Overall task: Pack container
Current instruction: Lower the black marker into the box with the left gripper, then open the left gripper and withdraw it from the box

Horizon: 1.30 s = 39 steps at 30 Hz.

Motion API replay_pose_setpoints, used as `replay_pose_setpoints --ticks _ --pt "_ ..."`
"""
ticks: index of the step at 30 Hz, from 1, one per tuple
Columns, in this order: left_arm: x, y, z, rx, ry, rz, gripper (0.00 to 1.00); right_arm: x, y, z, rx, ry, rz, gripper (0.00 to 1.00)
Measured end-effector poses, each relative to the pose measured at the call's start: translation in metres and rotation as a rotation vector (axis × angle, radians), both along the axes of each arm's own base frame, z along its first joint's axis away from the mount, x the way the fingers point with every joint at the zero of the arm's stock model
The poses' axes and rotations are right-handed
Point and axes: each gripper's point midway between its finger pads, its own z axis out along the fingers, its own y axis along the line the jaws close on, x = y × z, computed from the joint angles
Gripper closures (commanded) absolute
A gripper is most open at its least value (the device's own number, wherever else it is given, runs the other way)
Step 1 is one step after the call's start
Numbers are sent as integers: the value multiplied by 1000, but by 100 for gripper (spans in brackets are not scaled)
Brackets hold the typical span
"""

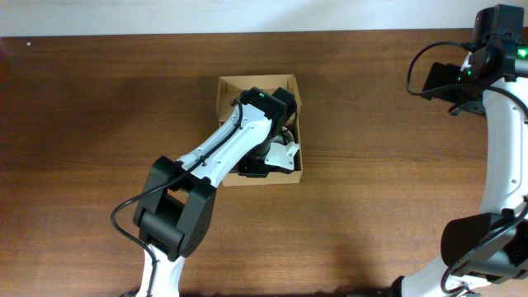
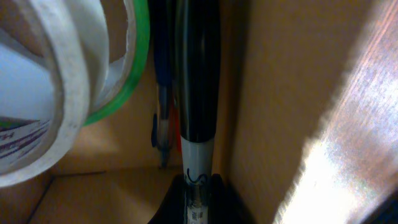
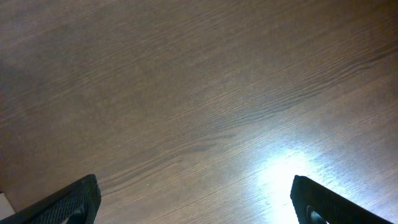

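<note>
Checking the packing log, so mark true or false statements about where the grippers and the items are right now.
1. The left gripper is shut on a black marker inside the container. True.
2. The right gripper holds a tape roll. False: it is open over the wooden table, with nothing between its fingers.
3. A white tape roll and a green tape roll sit in the container. True.
4. The container stands at the right edge of the table. False: it is near the middle, under the left arm.
5. A blue pen lies right beside the black marker. True.
</note>
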Motion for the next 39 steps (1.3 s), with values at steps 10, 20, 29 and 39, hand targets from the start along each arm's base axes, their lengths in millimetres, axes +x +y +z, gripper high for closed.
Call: replay_pose_setpoints --ticks 10,20,29,39 --pt "2 -1 -1 -5 -11 5 69 0 0 0 0 0 0 1" --pt "3 -1 -1 -2 -17 26 74 0 0 0 0 0 0 1" --pt "43 -14 48 -50 -218 141 50 0 0 0 0 0 0 1" --pt "72 12 205 -270 -630 488 92 0 0 0 0 0 0 1"
